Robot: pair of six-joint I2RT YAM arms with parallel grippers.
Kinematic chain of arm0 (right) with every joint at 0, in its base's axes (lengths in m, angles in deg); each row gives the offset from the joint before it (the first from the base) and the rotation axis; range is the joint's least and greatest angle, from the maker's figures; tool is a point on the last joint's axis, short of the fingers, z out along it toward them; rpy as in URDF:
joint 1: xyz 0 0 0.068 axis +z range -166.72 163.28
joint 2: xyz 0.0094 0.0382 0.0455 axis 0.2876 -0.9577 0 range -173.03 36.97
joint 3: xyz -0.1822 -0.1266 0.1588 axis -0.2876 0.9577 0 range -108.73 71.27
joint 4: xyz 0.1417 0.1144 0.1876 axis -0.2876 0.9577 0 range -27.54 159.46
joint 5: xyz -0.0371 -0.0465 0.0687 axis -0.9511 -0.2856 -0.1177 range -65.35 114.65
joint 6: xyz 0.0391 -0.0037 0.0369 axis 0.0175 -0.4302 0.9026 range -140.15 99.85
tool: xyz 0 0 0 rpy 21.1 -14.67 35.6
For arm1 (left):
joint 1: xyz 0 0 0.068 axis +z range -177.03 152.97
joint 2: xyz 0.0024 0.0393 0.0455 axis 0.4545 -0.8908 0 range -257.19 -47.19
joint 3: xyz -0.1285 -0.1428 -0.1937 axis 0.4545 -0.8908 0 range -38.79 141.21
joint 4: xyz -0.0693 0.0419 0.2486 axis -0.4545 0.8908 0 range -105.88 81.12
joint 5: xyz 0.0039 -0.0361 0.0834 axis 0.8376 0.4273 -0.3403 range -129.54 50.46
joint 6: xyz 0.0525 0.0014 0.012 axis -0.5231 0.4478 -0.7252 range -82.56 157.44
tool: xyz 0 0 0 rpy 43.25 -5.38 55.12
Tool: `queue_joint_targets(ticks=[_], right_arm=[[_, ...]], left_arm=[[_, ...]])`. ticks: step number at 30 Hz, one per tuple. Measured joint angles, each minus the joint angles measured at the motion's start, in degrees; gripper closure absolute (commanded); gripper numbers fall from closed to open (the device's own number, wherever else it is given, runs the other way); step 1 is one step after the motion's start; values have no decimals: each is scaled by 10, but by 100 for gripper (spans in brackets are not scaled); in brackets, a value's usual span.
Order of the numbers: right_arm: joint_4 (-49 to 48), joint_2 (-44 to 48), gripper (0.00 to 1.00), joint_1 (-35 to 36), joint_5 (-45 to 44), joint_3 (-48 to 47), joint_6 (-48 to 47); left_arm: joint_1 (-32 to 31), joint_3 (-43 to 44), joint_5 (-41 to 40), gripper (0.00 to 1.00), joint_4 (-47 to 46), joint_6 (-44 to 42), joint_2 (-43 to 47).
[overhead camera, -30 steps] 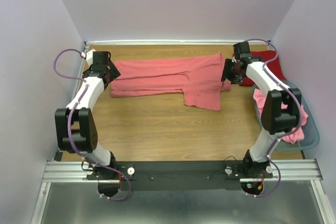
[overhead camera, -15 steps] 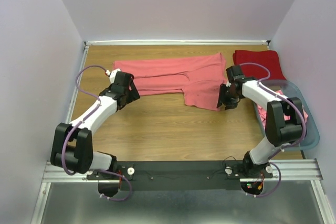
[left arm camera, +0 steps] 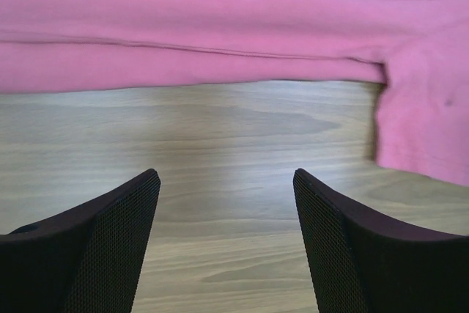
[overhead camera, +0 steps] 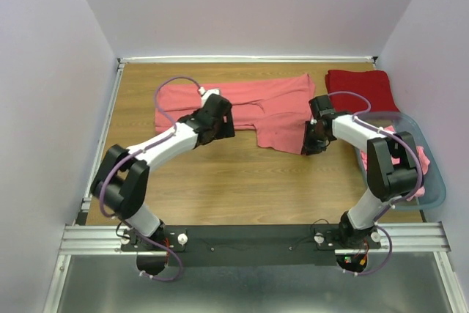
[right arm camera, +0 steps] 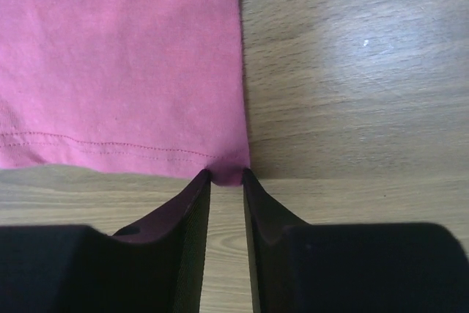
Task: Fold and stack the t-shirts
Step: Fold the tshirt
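A salmon-pink t-shirt (overhead camera: 256,104) lies spread lengthwise across the far half of the table, one flap hanging toward me at its right. My right gripper (overhead camera: 311,144) sits at that flap's near right corner. In the right wrist view the hemmed corner of the shirt (right arm camera: 117,56) is bunched between the narrow tips of the right gripper (right arm camera: 226,175). My left gripper (overhead camera: 221,125) hovers at the shirt's near edge, mid-length. In the left wrist view the left gripper (left arm camera: 227,181) is open over bare wood, with the shirt (left arm camera: 220,27) just beyond. A folded deep red t-shirt (overhead camera: 359,89) rests at the far right.
A grey-blue plastic basket (overhead camera: 434,190) stands at the right edge with more pink cloth (overhead camera: 412,160) in it. Purple walls close in the left, right and back. The wooden table (overhead camera: 220,181) runs to the black rail carrying the arm bases.
My left arm swung from the shirt's left end rightward to the shirt's near edge at mid-length. My right gripper came down to the flap's corner and its jaws narrowed onto the hem.
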State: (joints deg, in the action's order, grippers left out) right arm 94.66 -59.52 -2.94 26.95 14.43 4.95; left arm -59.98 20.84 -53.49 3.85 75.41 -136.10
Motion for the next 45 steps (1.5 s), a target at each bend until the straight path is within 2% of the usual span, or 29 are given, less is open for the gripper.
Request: queue_joint_targets(ticks=[8,13,19,21,29,31,32,33,34,41,45], right_arm=[[-10,-1,99,1,-3,7,5],[-11,-1,99,1,-3,7,5],[-12,0,99,2,-3,8,5],[-12,1,99,2,-3,8,5],[-14,2,99,2,-3,9,4],[-14,2,99,2,-3,9,4],[-14,3,99,2,-3,9,4],[-13,3,99,2,-3,9,4],[-13,3,99,2,-3,9,4],[-7,3,99,2,-10,-23,3],[-2,-5,99,2,-29,-107,-3]], left_arm=[[-85,123,44,26,-21,-8,-146],[-121,173,62,36,-30,-7,-219],[-125,199,65,50,-25,6,-262],[-124,207,65,60,-22,9,-272],[-127,215,65,68,-2,20,-281],[-128,215,65,76,-1,22,-281],[-128,215,65,83,0,23,-281],[-129,215,65,97,2,24,-281],[-129,215,65,100,3,25,-282],[-123,253,65,100,31,23,-289],[-103,303,70,100,38,19,-291]])
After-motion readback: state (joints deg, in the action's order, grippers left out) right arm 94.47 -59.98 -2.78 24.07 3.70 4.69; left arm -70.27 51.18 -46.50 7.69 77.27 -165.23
